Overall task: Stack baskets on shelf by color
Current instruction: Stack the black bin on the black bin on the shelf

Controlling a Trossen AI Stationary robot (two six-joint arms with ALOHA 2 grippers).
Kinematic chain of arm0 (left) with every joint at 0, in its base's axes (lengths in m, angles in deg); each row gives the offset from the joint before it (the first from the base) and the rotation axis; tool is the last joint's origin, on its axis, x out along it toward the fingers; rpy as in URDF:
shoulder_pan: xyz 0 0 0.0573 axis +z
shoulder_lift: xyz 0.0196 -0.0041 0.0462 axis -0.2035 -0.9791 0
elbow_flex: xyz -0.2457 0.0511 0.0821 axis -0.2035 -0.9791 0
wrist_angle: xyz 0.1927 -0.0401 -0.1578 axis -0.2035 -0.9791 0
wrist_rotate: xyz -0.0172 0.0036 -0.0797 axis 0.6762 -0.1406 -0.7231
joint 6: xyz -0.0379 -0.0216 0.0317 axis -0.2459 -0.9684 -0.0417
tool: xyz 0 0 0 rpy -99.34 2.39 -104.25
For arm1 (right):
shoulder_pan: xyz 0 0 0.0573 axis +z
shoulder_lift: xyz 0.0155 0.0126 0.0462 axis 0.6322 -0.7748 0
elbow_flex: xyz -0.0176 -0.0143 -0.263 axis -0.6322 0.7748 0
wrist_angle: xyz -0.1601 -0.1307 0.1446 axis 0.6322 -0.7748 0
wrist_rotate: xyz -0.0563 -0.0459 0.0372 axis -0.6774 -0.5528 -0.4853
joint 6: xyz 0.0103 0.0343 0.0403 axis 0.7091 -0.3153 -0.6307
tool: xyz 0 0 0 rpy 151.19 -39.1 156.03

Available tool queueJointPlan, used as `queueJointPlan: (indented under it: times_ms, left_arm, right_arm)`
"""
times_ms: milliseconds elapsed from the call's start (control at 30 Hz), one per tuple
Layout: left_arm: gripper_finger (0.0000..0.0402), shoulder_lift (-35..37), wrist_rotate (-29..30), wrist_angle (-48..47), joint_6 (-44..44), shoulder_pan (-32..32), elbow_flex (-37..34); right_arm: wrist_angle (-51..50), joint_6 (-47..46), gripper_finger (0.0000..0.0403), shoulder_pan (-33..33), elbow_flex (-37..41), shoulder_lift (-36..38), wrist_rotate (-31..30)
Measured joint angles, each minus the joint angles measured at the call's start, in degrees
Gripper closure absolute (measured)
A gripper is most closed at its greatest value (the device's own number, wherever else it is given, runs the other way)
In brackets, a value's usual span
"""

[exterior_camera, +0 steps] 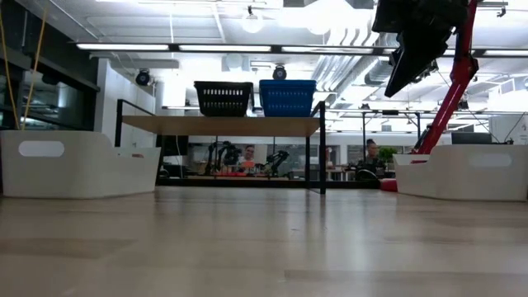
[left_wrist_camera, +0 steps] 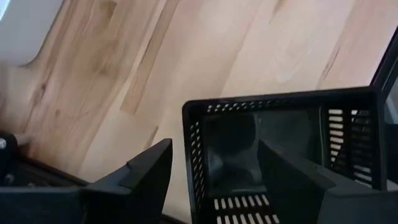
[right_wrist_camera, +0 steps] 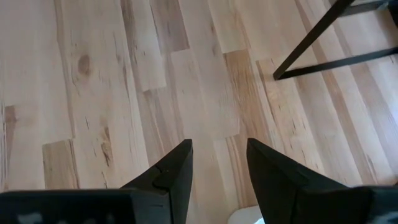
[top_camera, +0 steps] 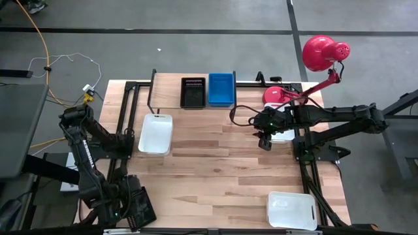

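At the bench's near edge, the left end effector (top_camera: pixel 134 210) is open above a black mesh basket (left_wrist_camera: pixel 280 155), one finger to each side of its wall. A white basket (top_camera: pixel 292 210) lies near the right front corner, long axis across the bench. Farther back, a second white basket (top_camera: pixel 156 133) runs front to back. The right end effector (top_camera: pixel 264 141) hangs above the bench (top_camera: pixel 215 170), fingers apart and empty. On the shelf (top_camera: pixel 166 91) sit a black basket (top_camera: pixel 192 93) and a blue basket (top_camera: pixel 221 89), side by side, both lengthwise front to back.
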Motion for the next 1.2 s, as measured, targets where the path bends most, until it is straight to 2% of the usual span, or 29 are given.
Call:
queueJointPlan:
  times_ms: [133, 300, 467, 900, 1067, 1200]
  left_arm:
    - [0.0177, 0.0, -0.37, -0.26, 0.11, -0.05, -2.02]
    - [0.0177, -0.01, -6.36, 0.86, 0.23, 0.74, -6.88]
    - [0.0177, 0.71, -5.68, 6.22, 1.73, 0.72, -9.33]
    - [0.0177, 0.87, -5.99, 10.43, 3.77, 1.68, -11.2]
    - [0.0177, 0.87, -11.33, 19.66, 5.89, 3.24, -16.0]
    - [0.0179, 0.87, -12.1, 23.69, 8.37, 4.63, -17.71]
  right_arm:
    - [1.26, 0.12, 0.0263, 0.0, 0.0, 0.0, 0.0]
    - [1.65, 0.12, 0.0263, 0.0, 0.0, 0.02, 0.0]
    - [1.63, 0.12, 0.0263, 0.0, 0.0, 0.02, 0.0]
    - [1.65, 0.15, 0.0263, -0.01, 0.0, 0.02, 0.0]
    - [1.65, 0.15, 0.0263, -0.01, 0.0, 0.02, 0.0]
    - [1.65, 0.17, 0.0263, -0.01, 0.0, 0.02, 0.01]
